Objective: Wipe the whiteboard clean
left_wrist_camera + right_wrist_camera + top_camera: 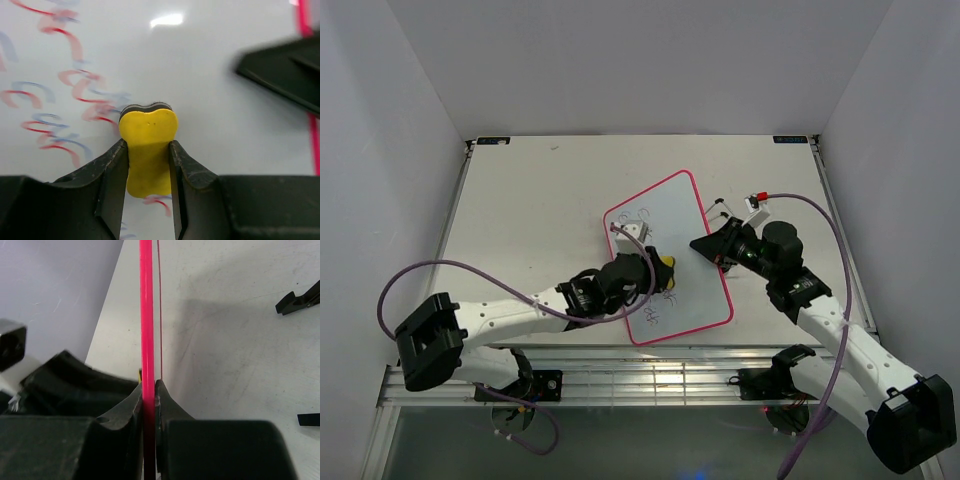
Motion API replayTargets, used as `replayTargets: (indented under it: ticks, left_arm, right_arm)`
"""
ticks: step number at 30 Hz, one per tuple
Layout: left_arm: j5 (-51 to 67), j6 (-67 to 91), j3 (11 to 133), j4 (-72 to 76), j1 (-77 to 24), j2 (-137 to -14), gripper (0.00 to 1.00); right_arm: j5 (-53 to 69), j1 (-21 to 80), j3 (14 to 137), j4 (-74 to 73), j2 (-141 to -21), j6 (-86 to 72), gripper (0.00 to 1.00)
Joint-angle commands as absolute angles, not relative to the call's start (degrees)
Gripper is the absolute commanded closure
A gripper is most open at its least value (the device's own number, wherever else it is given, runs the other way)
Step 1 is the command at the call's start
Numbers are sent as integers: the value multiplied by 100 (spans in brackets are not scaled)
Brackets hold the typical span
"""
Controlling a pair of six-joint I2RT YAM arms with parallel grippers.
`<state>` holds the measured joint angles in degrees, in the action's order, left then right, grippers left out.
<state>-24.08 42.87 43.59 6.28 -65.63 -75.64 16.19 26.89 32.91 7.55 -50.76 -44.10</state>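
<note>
The whiteboard point(670, 205), white with a pink frame, is held up slanted over the table's middle. Smeared red and blue scribbles point(70, 95) cover its left part in the left wrist view. My left gripper point(658, 274) is shut on a small yellow sponge point(149, 131), which presses on the board point(215, 55) beside the scribbles. My right gripper point(706, 246) is shut on the board's right edge. In the right wrist view the pink frame point(146, 310) runs straight up from between that gripper's point(149, 386) closed fingers.
Two black clips point(299, 299) point(310, 419) lie on the grey table point(225, 340) right of the board. The small red and white piece point(756, 200) near them is my right wrist camera with its plug. White walls close in the table on three sides.
</note>
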Motion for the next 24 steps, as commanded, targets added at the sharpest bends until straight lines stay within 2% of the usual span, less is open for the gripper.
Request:
replayTargets:
  ticks: [1, 5, 9, 13, 19, 24]
  left_arm:
    - [-2427, 4430, 3982, -115, -5820, -7304, 100]
    - [-1935, 4342, 3639, 219, -4943, -7119, 100]
    - [-1285, 4105, 3857, 185, -4273, -7207, 100]
    - [-933, 3666, 4577, 149, -4105, -7488, 100]
    - [-423, 3595, 4939, 466, -4069, -7786, 100]
    - [483, 4051, 5001, 756, -4201, -7998, 100]
  right_arm:
    - [2407, 2760, 3586, 1828, -4614, -4913, 92]
    - [2628, 2760, 3463, 1609, -4413, -4791, 92]
    - [2540, 2760, 3340, 1267, -4201, -4562, 92]
    - [2741, 2760, 3331, 1213, -4201, -4456, 92]
    - [3110, 2760, 3366, 1353, -4245, -4474, 92]
    - [3243, 2760, 3489, 1433, -4350, -4447, 92]
